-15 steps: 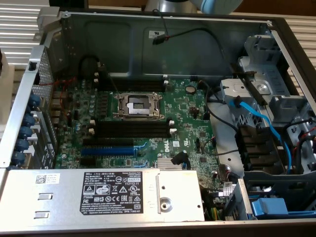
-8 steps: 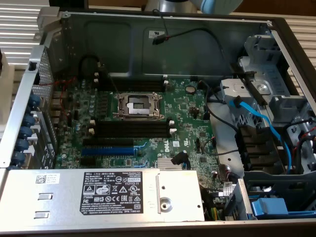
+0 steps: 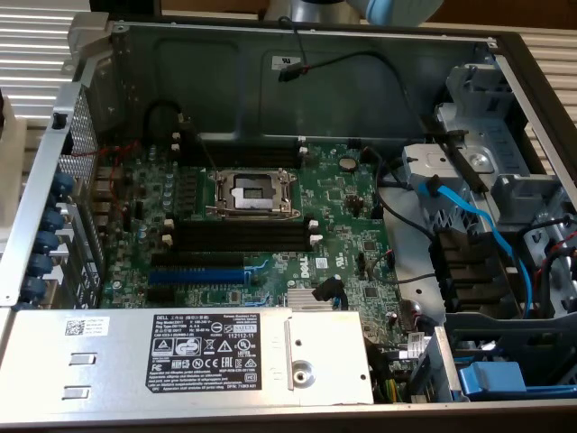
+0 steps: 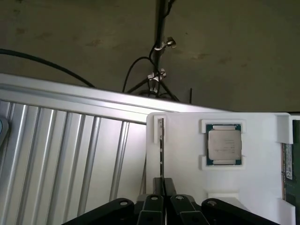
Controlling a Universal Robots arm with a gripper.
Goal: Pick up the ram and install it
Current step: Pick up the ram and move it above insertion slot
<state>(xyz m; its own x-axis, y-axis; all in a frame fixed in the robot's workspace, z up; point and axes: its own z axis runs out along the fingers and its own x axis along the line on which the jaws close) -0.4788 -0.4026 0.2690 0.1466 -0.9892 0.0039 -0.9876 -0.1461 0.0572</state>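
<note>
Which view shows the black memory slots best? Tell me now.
The exterior view: the black memory slots lie empty beside the CPU socket on the motherboard. The wrist view looks instead at a white tray holding a processor.

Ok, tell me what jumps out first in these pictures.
In the exterior view, the open computer case with its green motherboard dominates, with the empty processor socket near the middle and the black memory slots just below it in the picture. In the wrist view, a white tray holds a silver processor chip, and the gripper sits at a thin stick standing on edge, probably the ram.
</note>
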